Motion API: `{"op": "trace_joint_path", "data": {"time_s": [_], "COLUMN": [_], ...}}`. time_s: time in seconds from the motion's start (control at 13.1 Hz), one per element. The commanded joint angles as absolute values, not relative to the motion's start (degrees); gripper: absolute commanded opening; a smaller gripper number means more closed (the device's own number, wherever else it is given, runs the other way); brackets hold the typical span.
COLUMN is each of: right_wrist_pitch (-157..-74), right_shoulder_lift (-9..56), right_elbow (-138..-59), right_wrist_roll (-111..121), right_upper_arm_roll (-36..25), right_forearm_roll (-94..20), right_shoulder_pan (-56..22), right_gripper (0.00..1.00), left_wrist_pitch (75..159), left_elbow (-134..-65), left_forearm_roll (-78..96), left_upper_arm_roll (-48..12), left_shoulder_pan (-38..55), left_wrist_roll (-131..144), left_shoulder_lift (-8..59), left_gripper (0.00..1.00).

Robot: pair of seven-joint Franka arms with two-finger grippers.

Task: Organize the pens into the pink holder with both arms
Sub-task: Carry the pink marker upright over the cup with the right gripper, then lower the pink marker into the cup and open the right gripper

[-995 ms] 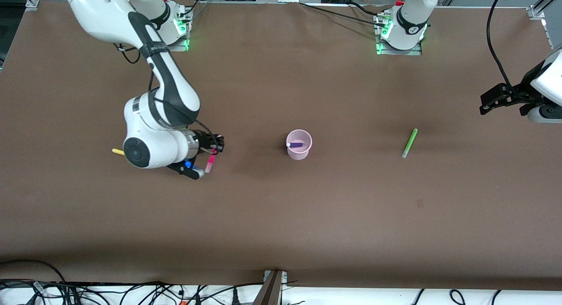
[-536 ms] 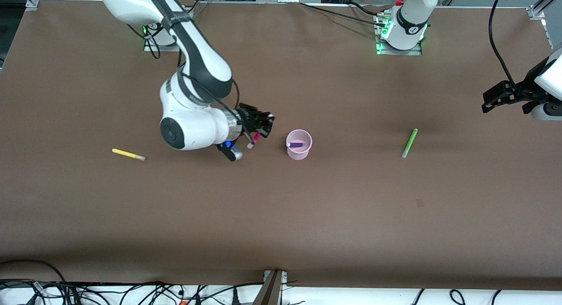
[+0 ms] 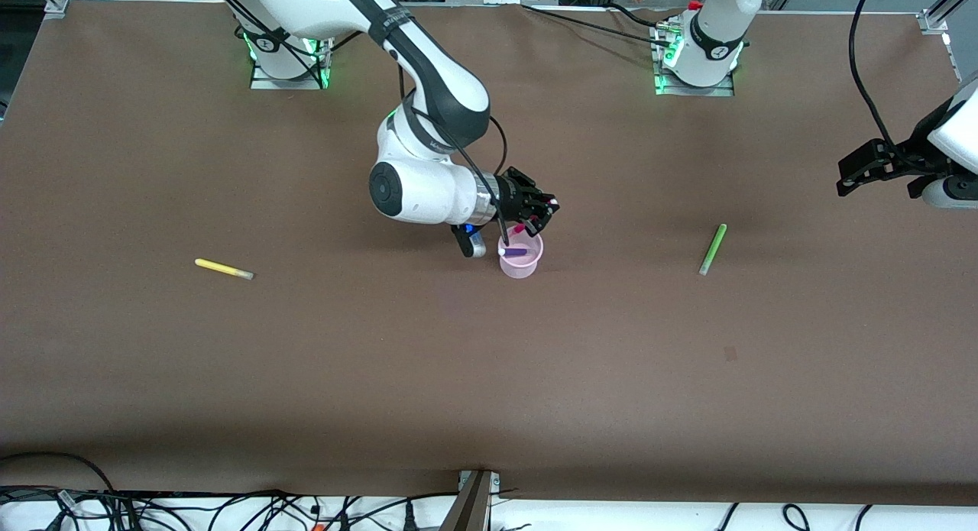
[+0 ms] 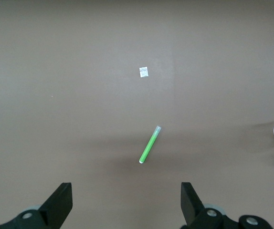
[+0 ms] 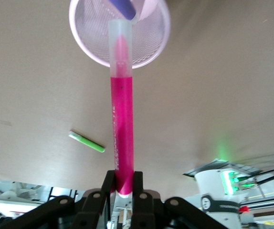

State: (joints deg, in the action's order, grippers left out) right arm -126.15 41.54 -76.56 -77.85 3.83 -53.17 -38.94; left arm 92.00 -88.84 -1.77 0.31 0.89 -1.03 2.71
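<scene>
The right pincer hangs just over the rim of the pink holder, its fingers pressed tight on the magenta pen. The right wrist view shows that pen gripped at one end, its pale capped end reaching out over the holder's open mouth. The holder stands upright near the middle of the bench, and the purple pen already lies inside it, leaning across the opening.

The light green pen lies flat on the bench, well apart from the holder toward the left arm's end. The yellow pen lies flat too, well apart from the holder toward the right arm's end and slightly nearer the front camera than the holder.

The left pincer waits in the air, far from the holder at the left arm's end of the bench, its fingers spread wide with nothing between them; in its wrist view the green pen shows on the bench below.
</scene>
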Motion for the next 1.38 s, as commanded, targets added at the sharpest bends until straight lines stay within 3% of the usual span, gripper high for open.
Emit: {"op": "trace_joint_path", "data": {"time_s": [0.0, 0.61, 1.3], "right_wrist_pitch": [-125.68, -128.93, -129.29], "right_shoulder_lift": [45.34, 50.97, 52.21], "right_elbow": [-70.50, -66.10, -66.79], "right_wrist_roll": [-79.10, -77.96, -72.18], "right_upper_arm_roll": [3.43, 3.87, 4.04], "right_forearm_roll": [-55.63, -58.80, -63.00], "right_shoulder_pan": [-38.76, -39.29, -37.80], "right_gripper": [0.00, 0.00, 0.03], "left_wrist_pitch": [90.62, 90.62, 90.62], "left_elbow": [-87.01, -87.01, -86.92], "left_forearm_roll": [-0.97, -0.88, -0.88], "left_upper_arm_roll": [0.62, 0.62, 0.70], "left_shoulder_pan": [1.49, 1.58, 1.14], "left_wrist_roll": [-0.53, -0.53, -0.70], "left_shoulder_lift": [3.34, 3.34, 3.34], "left_gripper": [1.00, 1.00, 1.00]}}
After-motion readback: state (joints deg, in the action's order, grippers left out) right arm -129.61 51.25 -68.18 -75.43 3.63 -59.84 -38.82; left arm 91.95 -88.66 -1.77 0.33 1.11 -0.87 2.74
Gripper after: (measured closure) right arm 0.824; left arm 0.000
